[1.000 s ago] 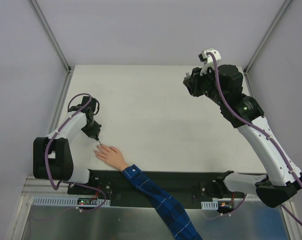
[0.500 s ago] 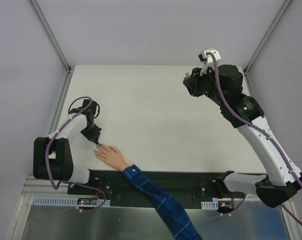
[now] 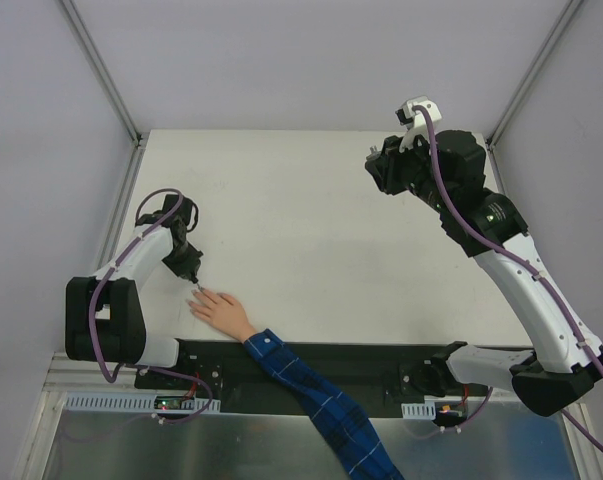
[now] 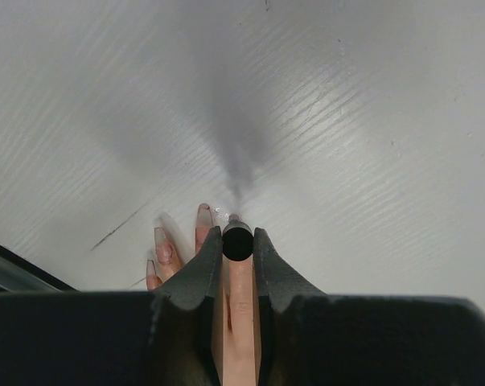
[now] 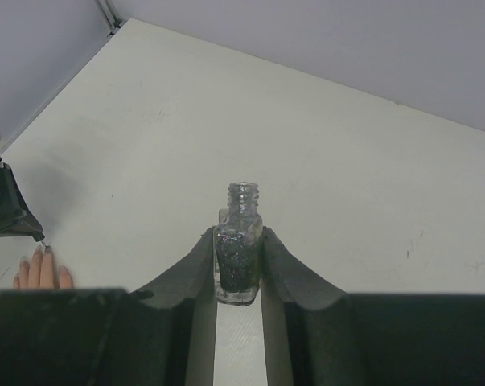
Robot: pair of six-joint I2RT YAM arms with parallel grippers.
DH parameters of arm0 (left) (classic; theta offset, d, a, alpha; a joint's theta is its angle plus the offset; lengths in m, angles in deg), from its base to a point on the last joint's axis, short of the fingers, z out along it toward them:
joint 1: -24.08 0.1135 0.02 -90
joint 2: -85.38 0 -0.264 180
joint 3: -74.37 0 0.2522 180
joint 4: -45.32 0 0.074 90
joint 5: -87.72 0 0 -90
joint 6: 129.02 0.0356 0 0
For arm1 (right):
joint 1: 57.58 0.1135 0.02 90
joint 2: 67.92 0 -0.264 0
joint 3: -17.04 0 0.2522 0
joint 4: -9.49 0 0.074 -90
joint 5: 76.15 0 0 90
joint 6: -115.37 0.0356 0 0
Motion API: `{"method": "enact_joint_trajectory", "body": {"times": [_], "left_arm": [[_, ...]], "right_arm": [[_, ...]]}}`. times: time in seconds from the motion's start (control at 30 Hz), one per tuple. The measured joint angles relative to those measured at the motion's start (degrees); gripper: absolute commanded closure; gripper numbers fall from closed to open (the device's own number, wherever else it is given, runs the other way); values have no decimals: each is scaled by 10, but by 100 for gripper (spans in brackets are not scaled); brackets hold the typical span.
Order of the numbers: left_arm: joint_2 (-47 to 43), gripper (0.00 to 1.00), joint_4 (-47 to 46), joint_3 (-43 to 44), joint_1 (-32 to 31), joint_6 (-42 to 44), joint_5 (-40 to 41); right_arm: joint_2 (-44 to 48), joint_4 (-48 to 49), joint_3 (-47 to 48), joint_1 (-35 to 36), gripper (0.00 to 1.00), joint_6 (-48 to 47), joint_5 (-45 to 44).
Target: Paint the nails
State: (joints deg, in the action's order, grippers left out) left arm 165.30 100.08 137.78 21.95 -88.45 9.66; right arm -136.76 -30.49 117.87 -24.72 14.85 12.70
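The hand [image 3: 224, 312] lies palm down near the front-left corner of the table [image 3: 321, 230], fingers spread toward the far left, w/ a plaid sleeve [image 3: 311, 385] going off the near edge. The left gripper [image 4: 237, 238] hangs right over the fingertips, jaws pressed on the black cap of the brush [image 4: 237, 244], which points down at the end of one finger. In the wrist view that finger runs under the jaws and the cap mostly hides its nail, so I cannot tell if the bristles touch. The other nails [image 4: 203, 215] beside it show, long and pale. The right gripper [image 5: 239, 265] is well apart, high over the far-right side, pinching the open bottle [image 5: 240, 241] upright. I think the step in hand is the stroke on this one nail. To do it well: very light pressure, pull from nail base toward tip, i.e. along the finger, small moves only, no sideways drift onto skin or the neighbour finger. Lift straight up before the next nail. The bottle should be held vertical, esp. as it has no cap.
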Motion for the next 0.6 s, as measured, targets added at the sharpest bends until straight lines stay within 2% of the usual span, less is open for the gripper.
{"method": "enact_joint_trajectory", "body": {"times": [0.43, 0.6], "left_arm": [[-2, 100, -2, -13, 0, 6, -11], [-31, 100, 2, -23, 0, 9, -9]], "right_arm": [[4, -1, -7, 0, 100, 7, 1], [13, 0, -9, 0, 100, 11, 1]]}}
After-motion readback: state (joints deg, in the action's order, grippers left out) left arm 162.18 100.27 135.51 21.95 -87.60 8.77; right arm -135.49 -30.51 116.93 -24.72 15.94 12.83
